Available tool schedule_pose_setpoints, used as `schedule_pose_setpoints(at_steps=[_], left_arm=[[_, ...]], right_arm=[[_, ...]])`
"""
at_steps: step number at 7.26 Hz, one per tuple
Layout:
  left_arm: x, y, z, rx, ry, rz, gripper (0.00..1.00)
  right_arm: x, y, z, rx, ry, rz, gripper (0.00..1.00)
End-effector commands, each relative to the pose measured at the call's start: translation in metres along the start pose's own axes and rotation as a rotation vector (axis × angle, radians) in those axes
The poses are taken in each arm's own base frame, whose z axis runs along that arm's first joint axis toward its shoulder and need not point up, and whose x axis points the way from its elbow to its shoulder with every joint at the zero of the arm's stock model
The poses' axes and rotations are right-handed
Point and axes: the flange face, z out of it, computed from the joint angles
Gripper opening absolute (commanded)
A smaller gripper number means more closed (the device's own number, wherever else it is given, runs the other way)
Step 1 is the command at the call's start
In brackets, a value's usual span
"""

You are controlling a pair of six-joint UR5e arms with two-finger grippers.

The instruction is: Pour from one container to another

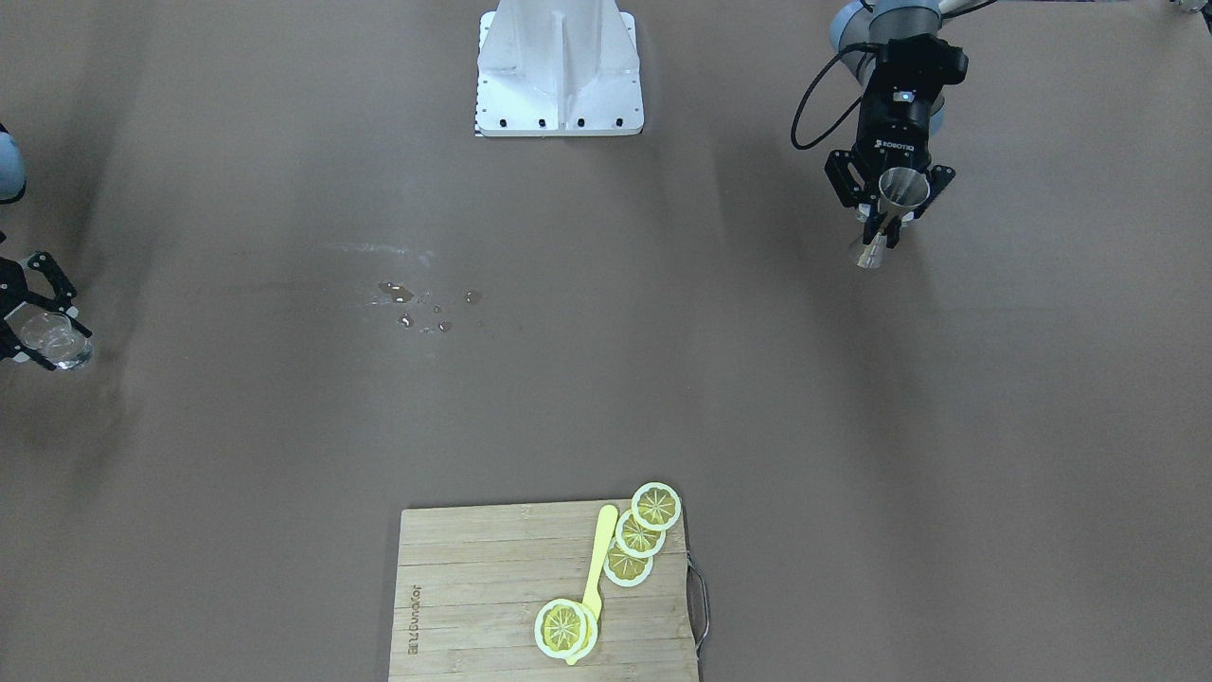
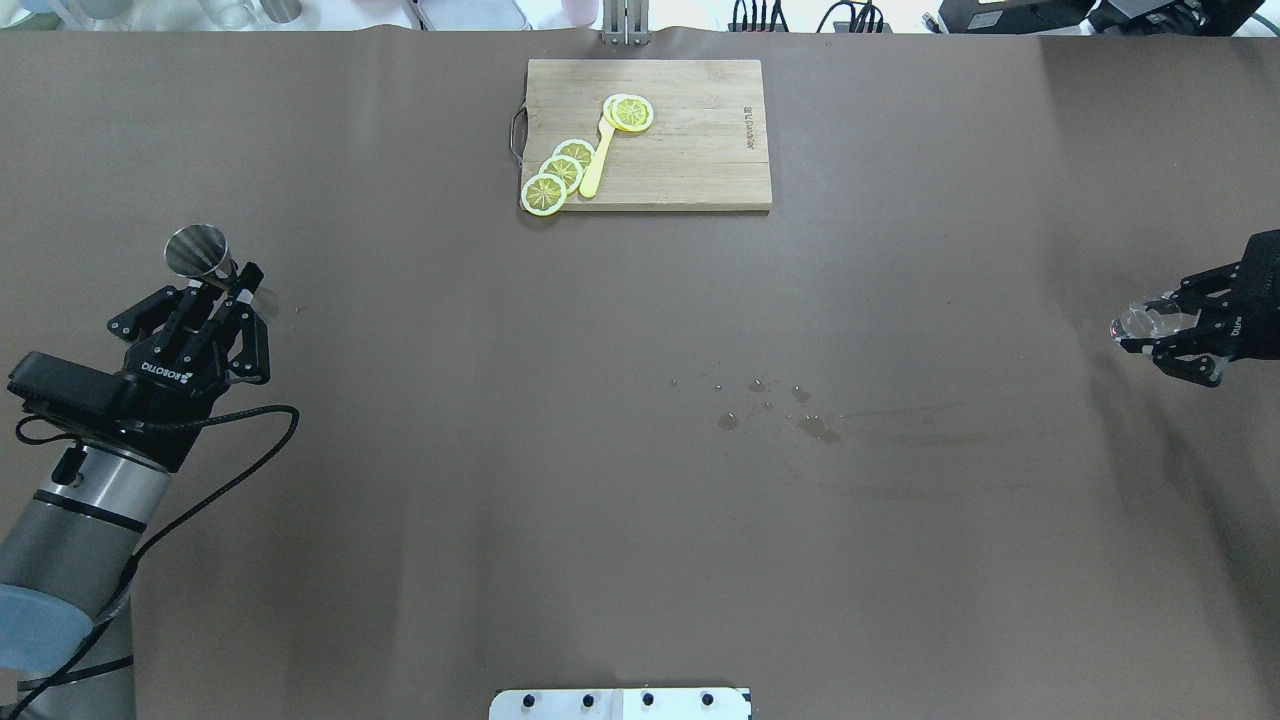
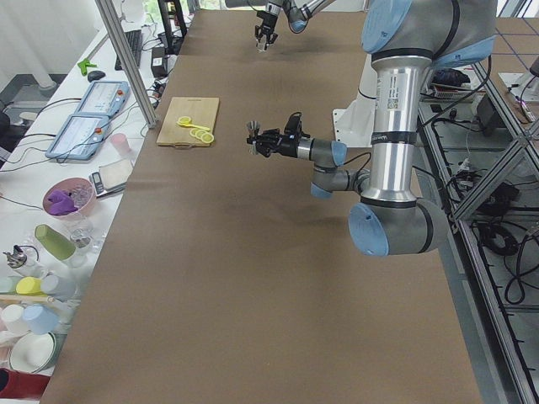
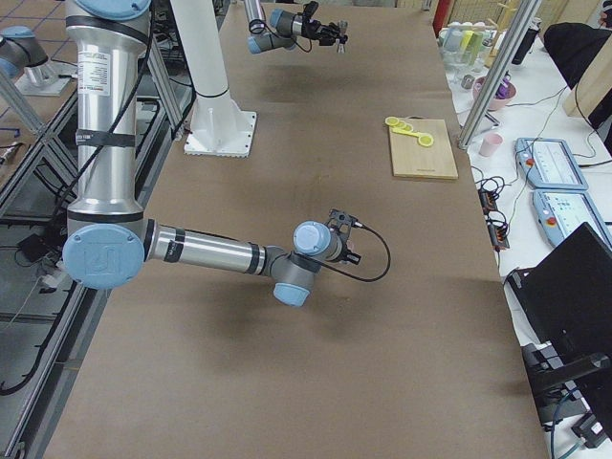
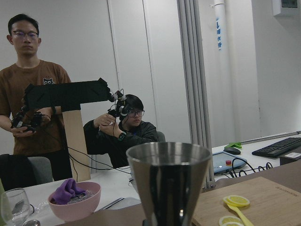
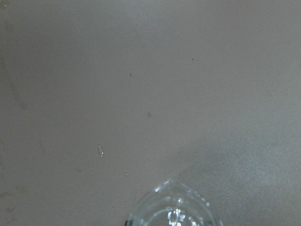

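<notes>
Overhead exterior: left hand clamps jigger, right hand clamps glass cup (well apart).

A wooden cutting board holds lemon slices; droplets dot the table.

The brown worktop is lying matt and smooth, like paper. The pale wooden cutting board is showing dull, strip-grained wood. On it the yellow lemon slices and the flat yellow knife are looking like smooth plastic. Well apart from the board, small clear droplets are glistening wetly. The silvery metal hourglass-shaped jigger is gleaming, polished and mirror-like. The small clear glass cup is shining, transparent. The left gripper and right gripper are showing matt black.
</notes>
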Motion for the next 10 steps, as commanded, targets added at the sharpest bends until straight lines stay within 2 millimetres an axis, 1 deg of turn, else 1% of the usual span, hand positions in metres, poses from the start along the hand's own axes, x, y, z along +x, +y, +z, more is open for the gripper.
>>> schedule_pose_setpoints(at_steps=[1,2,3,5,6,7,8,10], left_arm=[[-0.001,0.003,0.002,0.008,-0.103,0.058,0.00],[0.000,0.006,0.006,0.011,-0.169,0.090,0.00],[0.003,0.011,0.010,0.000,-0.201,0.075,0.00],[0.014,0.028,0.021,-0.041,-0.248,0.031,0.00],[0.017,0.035,0.024,-0.044,-0.279,0.015,0.00],[0.016,0.040,0.027,-0.029,-0.318,0.003,0.00],[0.014,0.046,0.029,-0.022,-0.340,-0.018,0.00],[0.011,0.059,0.034,-0.017,-0.384,-0.060,0.00]], right_arm=[[-0.011,0.003,0.016,0.001,0.008,-0.009,0.00],[-0.008,0.002,0.023,0.001,0.005,-0.011,0.00],[-0.007,0.010,0.032,0.016,0.000,-0.024,0.00],[-0.006,0.007,0.034,0.036,-0.006,0.000,0.00],[-0.007,0.004,0.033,0.043,-0.007,-0.004,0.00],[-0.008,0.004,0.032,0.056,-0.009,-0.012,0.00],[-0.009,0.008,0.031,0.074,-0.010,-0.017,0.99],[-0.010,0.009,0.032,0.074,-0.014,0.036,1.00]])
